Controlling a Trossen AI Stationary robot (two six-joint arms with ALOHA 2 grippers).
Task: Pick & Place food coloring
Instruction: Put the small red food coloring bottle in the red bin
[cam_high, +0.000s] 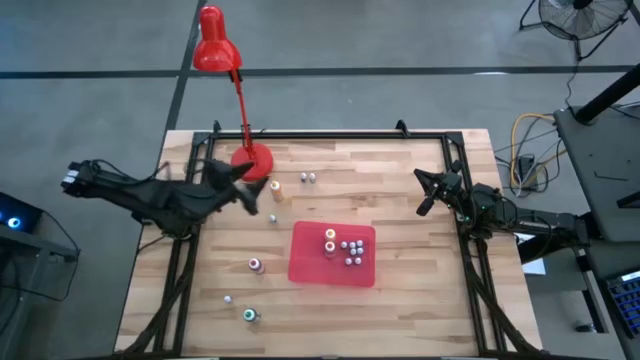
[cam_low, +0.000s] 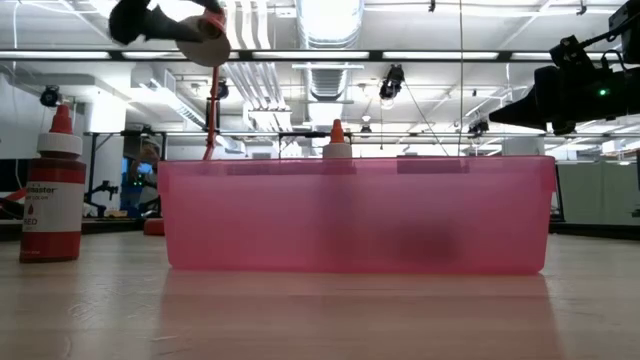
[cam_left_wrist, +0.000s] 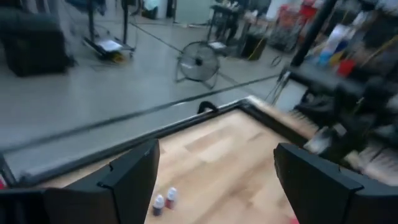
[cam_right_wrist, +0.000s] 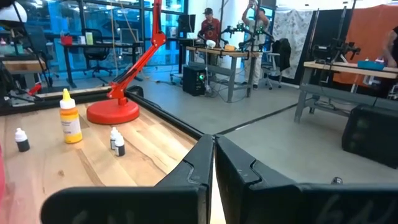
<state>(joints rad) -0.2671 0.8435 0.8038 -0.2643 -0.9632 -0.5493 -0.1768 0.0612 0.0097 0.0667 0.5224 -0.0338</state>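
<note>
While the left tool (cam_high: 252, 190) hangs over the far left part of the wooden bench (cam_high: 410, 230), its two fingers (cam_left_wrist: 134, 177) stand wide apart and hold nothing. It is close to the round foot of the red lamp (cam_high: 252, 158). A yellow bottle (cam_high: 276, 187) with an orange top stands just beside this tool.

The right tool (cam_high: 425, 195) waits over the right side of the bench. Its fingers (cam_right_wrist: 198, 163) are pressed together with nothing between them.

A red tray (cam_high: 305, 262) sits near the middle of the bench. Some food coloring bottles (cam_high: 350, 248) stand inside it, mostly tiny ones with white caps, plus two taller bottles (cam_high: 330, 241).

Other little bottles stand on the bare wood. Two tiny ones (cam_high: 308, 178) are near the far edge, beside the yellow bottle. One small one (cam_high: 272, 218) stands between the yellow bottle and the tray. A bottle with a pink top (cam_high: 256, 265) stands left of the tray. A tiny one (cam_high: 228, 299) and a green-topped one (cam_high: 250, 316) stand near the front left corner.

From the low view, a red bottle (cam_low: 54, 190) stands to the left of the tray.
</note>
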